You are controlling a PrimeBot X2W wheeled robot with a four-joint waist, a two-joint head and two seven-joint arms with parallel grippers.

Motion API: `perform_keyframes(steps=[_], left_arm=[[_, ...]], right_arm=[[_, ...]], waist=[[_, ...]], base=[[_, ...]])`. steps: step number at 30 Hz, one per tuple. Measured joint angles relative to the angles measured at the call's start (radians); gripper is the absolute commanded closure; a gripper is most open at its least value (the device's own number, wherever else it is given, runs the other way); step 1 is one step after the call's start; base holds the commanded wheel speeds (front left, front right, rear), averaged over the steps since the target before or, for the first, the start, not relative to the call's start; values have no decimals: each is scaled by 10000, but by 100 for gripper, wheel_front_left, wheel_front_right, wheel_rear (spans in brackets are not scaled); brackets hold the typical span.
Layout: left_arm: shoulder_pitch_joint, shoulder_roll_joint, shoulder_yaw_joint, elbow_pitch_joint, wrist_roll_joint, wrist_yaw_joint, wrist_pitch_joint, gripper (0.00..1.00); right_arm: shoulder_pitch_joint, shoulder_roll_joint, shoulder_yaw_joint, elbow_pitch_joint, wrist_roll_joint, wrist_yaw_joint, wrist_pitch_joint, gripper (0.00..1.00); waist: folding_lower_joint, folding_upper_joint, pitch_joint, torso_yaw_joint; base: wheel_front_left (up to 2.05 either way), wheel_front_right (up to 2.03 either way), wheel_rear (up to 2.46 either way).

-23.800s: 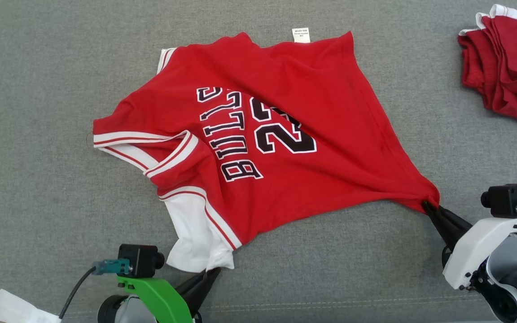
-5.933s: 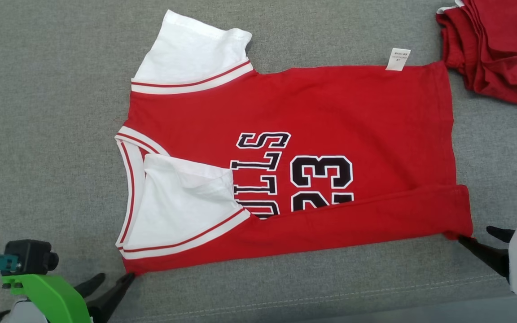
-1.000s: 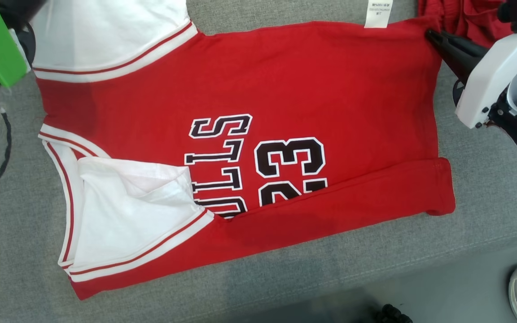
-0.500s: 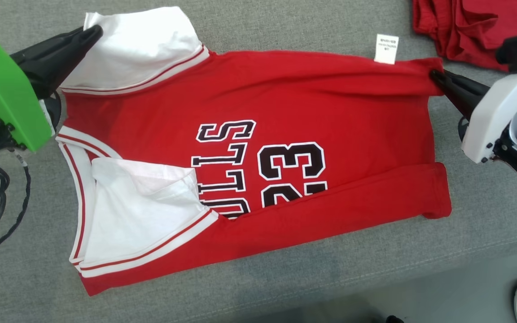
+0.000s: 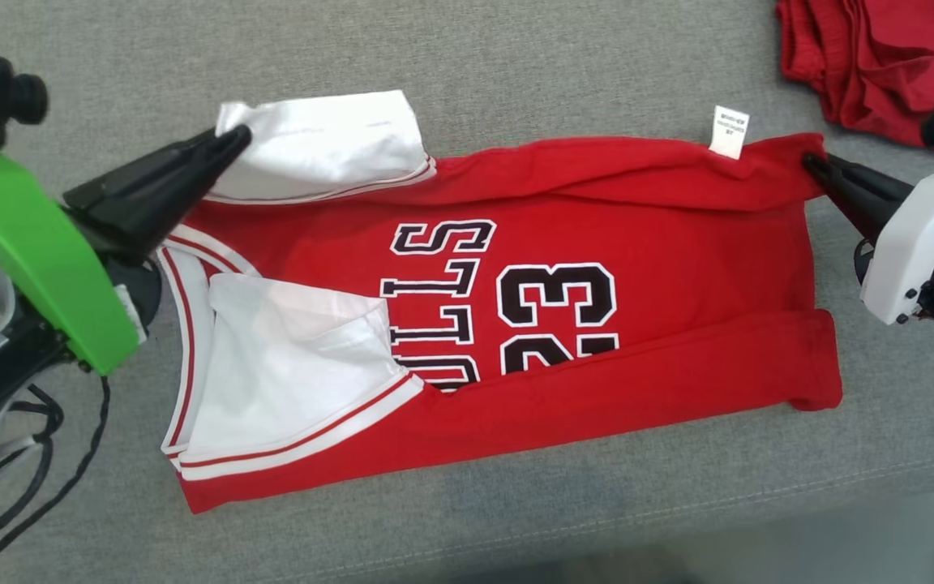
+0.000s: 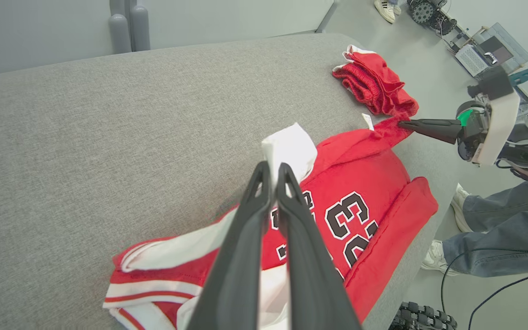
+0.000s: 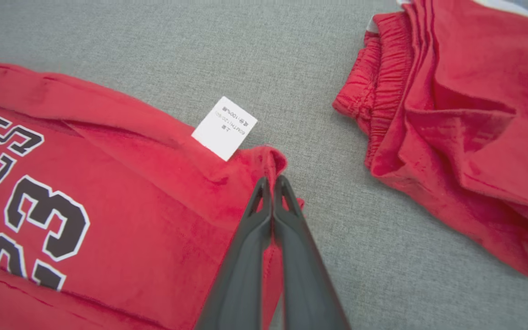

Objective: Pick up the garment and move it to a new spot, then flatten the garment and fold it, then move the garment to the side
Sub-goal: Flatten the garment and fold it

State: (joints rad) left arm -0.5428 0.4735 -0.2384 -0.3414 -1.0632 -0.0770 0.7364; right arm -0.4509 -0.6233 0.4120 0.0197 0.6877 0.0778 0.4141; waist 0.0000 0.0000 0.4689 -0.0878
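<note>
Pinching the white sleeve (image 5: 329, 142), far left, with closed left gripper (image 5: 238, 139) fingers; pinching the far right hem corner (image 5: 791, 152) beside the label (image 5: 729, 131) with closed right gripper (image 5: 812, 162) fingers; holding the garment (image 5: 645, 243) stretched across the grey cushion (image 5: 516, 57), near edge folded over

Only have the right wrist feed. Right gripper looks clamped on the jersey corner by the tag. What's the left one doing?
Observer: In the head view, the left gripper is shut on the edge of the jersey's far white sleeve.
Operator: Near side folded?
Observer: Yes. The near edge is a folded-over strip that covers the lower part of the 23 print.
Operator: Anyone close by?
Observer: The left wrist view shows a person's legs in jeans standing beside the grey cushion, just past the right arm.
</note>
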Motion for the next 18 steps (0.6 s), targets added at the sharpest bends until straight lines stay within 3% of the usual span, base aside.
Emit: perform_keyframes(steps=[8,18], left_arm=[[-307,88,614,-330,-46,351,-157,100],[-1001,190,533,-96,211,403,-113,100]], right_arm=[[-534,-155,63,-408,-65,-2,474,100],[-1408,-293,113,-284,-253,-17,995,100]], waist=[[0,0,304,196],[0,0,739,83]], base=[[0,0,0],[0,0,0]])
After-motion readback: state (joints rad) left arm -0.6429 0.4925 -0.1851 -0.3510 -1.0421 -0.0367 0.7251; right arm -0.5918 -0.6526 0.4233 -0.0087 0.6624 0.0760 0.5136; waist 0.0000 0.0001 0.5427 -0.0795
